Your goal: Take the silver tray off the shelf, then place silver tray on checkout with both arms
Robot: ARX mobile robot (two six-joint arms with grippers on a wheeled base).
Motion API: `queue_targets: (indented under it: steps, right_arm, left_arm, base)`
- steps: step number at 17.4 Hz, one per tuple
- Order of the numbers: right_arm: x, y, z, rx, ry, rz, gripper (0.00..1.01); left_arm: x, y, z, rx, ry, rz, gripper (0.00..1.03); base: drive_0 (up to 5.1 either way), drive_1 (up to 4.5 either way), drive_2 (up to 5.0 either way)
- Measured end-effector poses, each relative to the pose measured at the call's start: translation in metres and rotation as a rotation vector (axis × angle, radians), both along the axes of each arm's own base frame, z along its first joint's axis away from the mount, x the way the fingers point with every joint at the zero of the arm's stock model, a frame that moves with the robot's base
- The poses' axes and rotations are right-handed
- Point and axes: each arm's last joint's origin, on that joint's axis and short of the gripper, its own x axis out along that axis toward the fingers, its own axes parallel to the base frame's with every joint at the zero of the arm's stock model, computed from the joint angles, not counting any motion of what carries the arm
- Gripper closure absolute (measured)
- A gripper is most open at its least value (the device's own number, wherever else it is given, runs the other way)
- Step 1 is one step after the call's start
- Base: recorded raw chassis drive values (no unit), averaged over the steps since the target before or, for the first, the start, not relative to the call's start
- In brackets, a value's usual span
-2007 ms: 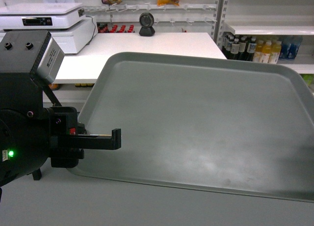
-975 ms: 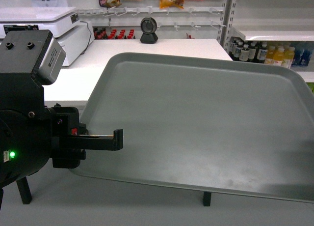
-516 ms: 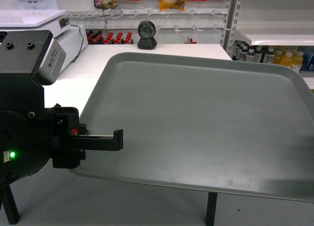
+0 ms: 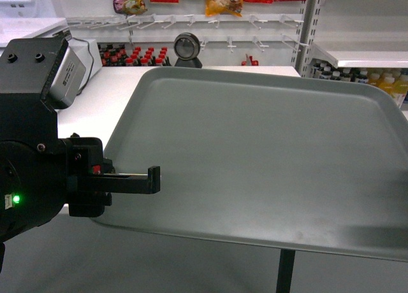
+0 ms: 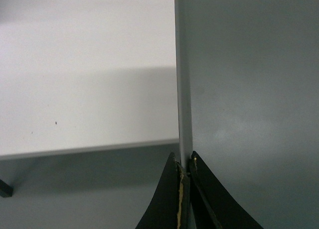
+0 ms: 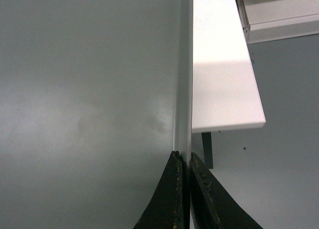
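- With both grippers pinched on the silver tray (image 4: 255, 159), left gripper (image 5: 185, 164) and right gripper (image 6: 182, 159), I'm mid-carry.
- Next I lower it level onto the checkout (image 4: 95, 108), I reckon.

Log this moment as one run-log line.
phase: carrying to checkout | silver tray: held off the surface, partly over counter | left gripper: clamped on left rim | right gripper: clamped on right rim | placed: not yet

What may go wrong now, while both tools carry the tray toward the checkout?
1. Each tool grips only the thin rim: left tool, right tool. The tray may slip or tilt.
2. The tray partly overhangs the checkout, above the floor. If released now, it would probably fall.
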Motion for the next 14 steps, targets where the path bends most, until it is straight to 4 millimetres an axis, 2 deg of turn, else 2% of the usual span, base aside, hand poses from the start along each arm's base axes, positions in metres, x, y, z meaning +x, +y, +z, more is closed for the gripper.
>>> queue_targets:
  steps: [14]
  right_arm:
    - [0.0,0.0,0.0,0.0,0.0,0.0,0.99]
  left_arm:
    - [0.0,0.0001,-0.0002,0.002,0.002,0.002,1.0]
  base:
    - [-0.1,4.04,-4.2]
